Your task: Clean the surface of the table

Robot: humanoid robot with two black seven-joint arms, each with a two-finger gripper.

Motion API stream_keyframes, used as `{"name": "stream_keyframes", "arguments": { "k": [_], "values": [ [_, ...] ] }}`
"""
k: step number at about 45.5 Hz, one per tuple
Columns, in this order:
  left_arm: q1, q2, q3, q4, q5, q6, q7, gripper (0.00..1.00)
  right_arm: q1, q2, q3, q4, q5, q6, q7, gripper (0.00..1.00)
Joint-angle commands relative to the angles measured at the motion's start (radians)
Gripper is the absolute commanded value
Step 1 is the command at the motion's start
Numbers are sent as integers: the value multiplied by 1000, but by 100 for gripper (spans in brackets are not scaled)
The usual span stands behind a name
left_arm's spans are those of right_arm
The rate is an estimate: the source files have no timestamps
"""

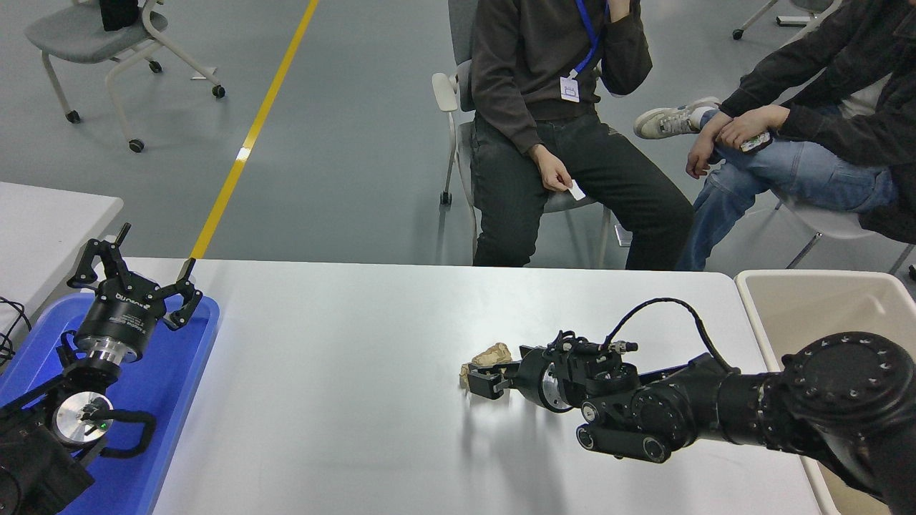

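Observation:
The table surface [336,400] is a wide light grey-white top. A crumpled brown paper ball [491,355] lies on it right of the middle. My right gripper [486,378] reaches in low from the right, and its fingers are closed around the near side of the paper, which rests on or just above the table. Part of the paper is hidden behind the fingers. My left gripper [136,282] is parked at the lower left over the blue tray, open and empty.
A blue tray [182,372] sits at the table's left edge. A beige bin [809,293] stands off the right end. A smaller white table [50,214] is at the far left. Two people [558,107] sit on chairs beyond the far edge.

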Motion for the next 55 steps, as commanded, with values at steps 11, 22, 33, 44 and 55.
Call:
{"name": "stream_keyframes", "arguments": {
  "k": [11, 22, 33, 44, 55],
  "values": [
    [-1, 0, 0, 0, 0, 0, 0, 100, -26, 0, 0, -7, -20, -19, 2, 98],
    [1, 0, 0, 0, 0, 0, 0, 100, -27, 0, -1, -10, -24, -21, 2, 98],
    [-1, 0, 0, 0, 0, 0, 0, 100, -30, 0, -3, -6, -23, -35, 8, 78],
    [-1, 0, 0, 0, 1, 0, 0, 100, -36, 0, -8, -4, -21, -35, 14, 36],
    [1, 0, 0, 0, 0, 0, 0, 100, -36, 0, -37, -4, -15, -27, 14, 0]
  ]
}}
